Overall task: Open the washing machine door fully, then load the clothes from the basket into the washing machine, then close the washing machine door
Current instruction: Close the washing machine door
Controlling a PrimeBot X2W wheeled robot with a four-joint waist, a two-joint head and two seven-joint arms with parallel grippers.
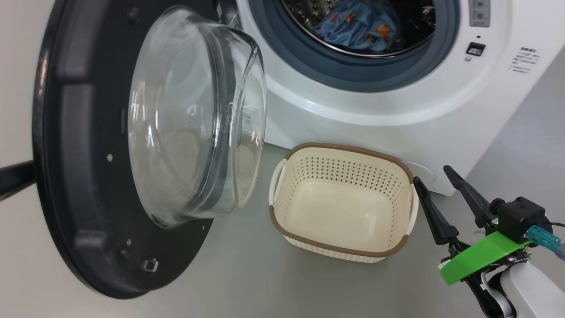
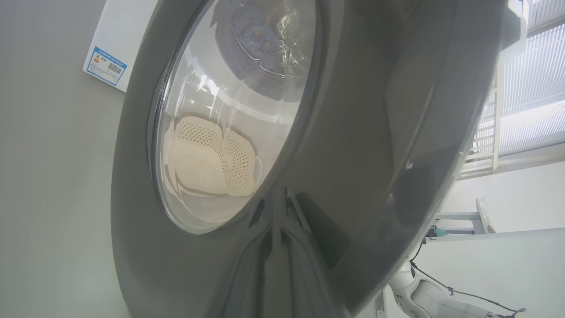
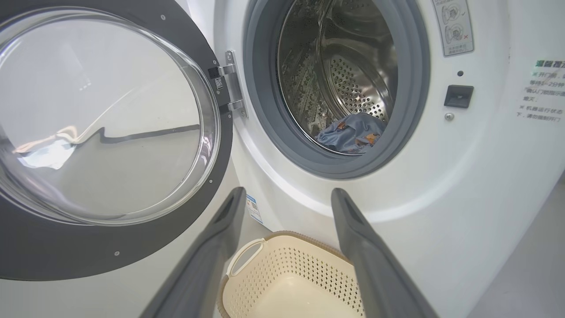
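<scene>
Now, glossy black washing machine door [image 1: 79, 176] wide open, blue printed clothes [image 1: 357, 26] in drum [image 3: 353, 79], right claw [image 1: 430, 174] apart, left claw [image 2: 278, 238] together.

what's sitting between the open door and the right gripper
The empty basket, on the floor; the head view shows the door at its left and the right gripper at its right.

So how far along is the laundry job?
Done: the washing machine door stands wide open, the basket is empty, and the clothes lie in the washing machine. In hand: the shut left end effector is behind the door, right end effector open. Left: closing the door.
</scene>
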